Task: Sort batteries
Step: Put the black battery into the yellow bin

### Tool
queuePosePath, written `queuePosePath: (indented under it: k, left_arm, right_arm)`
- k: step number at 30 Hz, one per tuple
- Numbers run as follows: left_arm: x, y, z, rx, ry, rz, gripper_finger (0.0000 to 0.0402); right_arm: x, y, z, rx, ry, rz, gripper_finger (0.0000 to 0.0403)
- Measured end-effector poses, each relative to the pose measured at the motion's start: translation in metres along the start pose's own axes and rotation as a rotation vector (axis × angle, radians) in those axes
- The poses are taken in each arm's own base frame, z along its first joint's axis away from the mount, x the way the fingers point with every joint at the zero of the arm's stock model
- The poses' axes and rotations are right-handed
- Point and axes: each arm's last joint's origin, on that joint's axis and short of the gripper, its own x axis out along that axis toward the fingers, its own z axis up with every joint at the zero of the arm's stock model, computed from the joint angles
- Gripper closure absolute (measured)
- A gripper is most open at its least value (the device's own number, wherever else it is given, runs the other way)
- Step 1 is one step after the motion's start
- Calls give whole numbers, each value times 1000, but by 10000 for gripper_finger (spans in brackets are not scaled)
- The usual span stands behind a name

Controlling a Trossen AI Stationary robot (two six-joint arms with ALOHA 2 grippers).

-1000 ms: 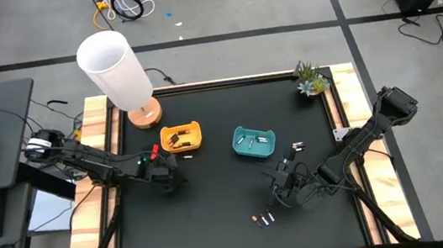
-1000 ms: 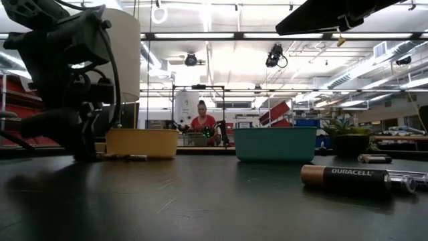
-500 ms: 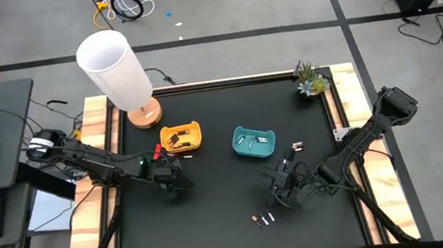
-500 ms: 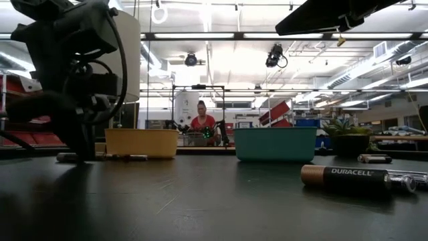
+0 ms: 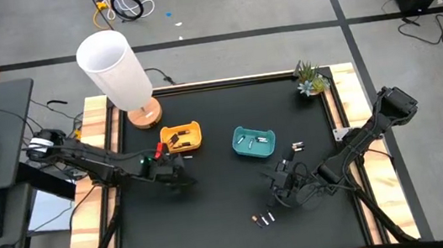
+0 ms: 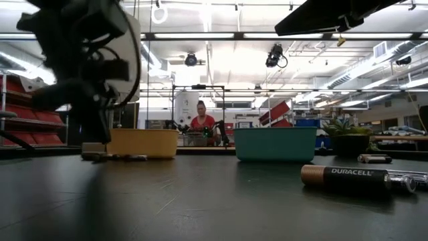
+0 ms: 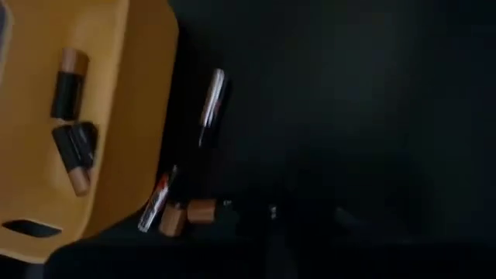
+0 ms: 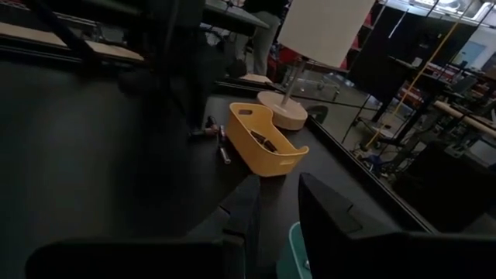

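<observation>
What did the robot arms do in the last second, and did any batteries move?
The left tool slid sideways across the table, toward its middle, by the yellow tray, closing its fingers. The right tool, the teal tray and the loose batteries stayed put.

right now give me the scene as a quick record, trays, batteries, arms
yellow tray: holds dark batteries with copper ends
teal tray: holds pale batteries
loose batteries: some beside the yellow tray, two near the right table edge, a few at the front
left tool: low over the table, in front of the yellow tray
right tool: low over the table, in front of the teal tray; nothing seen between its fingers
also on table: lamp, small plant
</observation>
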Motion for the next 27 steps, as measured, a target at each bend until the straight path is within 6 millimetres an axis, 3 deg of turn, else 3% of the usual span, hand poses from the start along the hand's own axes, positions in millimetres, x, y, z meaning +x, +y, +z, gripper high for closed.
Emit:
queuePosePath:
  k: [6,11,18,21,27]
  left_arm:
    - [-12,5,11,-195,-18,103,338]
    - [-12,6,9,-254,-4,117,293]
    - [-9,4,16,-220,-37,68,221]
    - [0,1,17,-184,-17,62,215]
    - [21,-9,13,75,64,80,219]
  right_arm:
    - [2,-1,0,7,5,12,325]
    - [2,0,0,10,7,28,325]
    - [2,0,0,10,7,28,325]
    - [2,0,0,8,7,28,325]
    - [3,0,-1,10,7,33,325]
